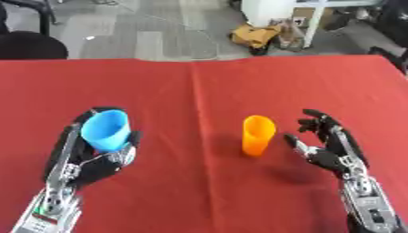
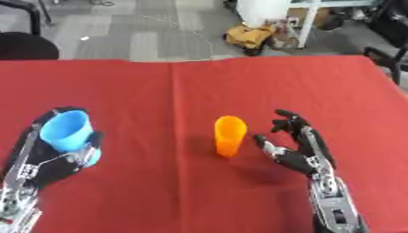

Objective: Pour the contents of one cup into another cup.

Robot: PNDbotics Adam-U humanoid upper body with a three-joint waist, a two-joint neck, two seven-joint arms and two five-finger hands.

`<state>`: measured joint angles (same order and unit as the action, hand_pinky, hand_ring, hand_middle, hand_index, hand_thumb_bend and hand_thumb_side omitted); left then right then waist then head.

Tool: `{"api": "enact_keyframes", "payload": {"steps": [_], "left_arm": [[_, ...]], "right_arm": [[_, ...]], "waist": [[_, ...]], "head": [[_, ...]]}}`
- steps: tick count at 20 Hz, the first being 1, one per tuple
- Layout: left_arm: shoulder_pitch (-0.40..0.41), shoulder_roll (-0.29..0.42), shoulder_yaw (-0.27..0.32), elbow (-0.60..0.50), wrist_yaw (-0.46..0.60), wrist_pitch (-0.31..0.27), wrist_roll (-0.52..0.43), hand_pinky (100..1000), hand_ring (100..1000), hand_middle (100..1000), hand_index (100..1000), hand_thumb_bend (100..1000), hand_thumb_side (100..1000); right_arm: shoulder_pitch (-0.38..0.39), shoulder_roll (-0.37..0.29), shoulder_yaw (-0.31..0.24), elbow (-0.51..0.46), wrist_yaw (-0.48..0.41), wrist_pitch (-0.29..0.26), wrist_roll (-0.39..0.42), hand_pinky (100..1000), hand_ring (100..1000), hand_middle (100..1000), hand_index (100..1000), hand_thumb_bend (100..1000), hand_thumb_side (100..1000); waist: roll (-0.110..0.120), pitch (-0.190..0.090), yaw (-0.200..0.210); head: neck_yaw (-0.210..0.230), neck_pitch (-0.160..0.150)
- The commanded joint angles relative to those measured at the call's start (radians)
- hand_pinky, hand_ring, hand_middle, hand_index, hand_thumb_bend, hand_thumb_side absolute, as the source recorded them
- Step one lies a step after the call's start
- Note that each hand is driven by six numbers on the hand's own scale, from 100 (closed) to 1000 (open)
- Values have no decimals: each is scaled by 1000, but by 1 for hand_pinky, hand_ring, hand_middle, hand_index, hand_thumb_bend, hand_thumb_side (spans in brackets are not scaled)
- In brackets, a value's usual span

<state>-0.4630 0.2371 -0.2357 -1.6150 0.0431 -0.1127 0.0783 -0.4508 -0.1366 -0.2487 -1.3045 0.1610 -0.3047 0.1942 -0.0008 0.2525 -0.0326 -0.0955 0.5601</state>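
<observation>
A blue cup point(image 1: 106, 129) sits in my left hand point(image 1: 89, 157) at the left of the red table, mouth tilted toward the camera; the fingers and thumb curl round it. I can see inside it, and it looks empty. An orange cup point(image 1: 258, 135) stands upright near the middle of the table. My right hand point(image 1: 331, 145) is just to the right of the orange cup, open, with its palm facing the cup and a small gap between them.
The red tablecloth point(image 1: 199, 86) covers the whole table, with a fold line down the middle. Beyond the far edge lie grey floor, a black chair at the left, a white stand and a tan bag point(image 1: 257, 35).
</observation>
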Motion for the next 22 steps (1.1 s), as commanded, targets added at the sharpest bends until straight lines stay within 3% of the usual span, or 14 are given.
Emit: {"api": "enact_keyframes", "payload": {"steps": [1, 22], "left_arm": [[-5, 8, 11, -34, 2, -3, -16, 461, 450, 448, 689, 145, 100], [8, -6, 8, -70, 2, -12, -54, 476, 455, 452, 690, 146, 100]], "right_arm": [[-19, -17, 6, 5, -6, -9, 19, 936, 867, 547, 855, 609, 281], [-104, -1, 43, 87, 101, -42, 66, 950, 879, 553, 867, 623, 279]], "waist": [[2, -15, 2], [12, -19, 11]], "head": [[-5, -10], [-13, -9]]}}
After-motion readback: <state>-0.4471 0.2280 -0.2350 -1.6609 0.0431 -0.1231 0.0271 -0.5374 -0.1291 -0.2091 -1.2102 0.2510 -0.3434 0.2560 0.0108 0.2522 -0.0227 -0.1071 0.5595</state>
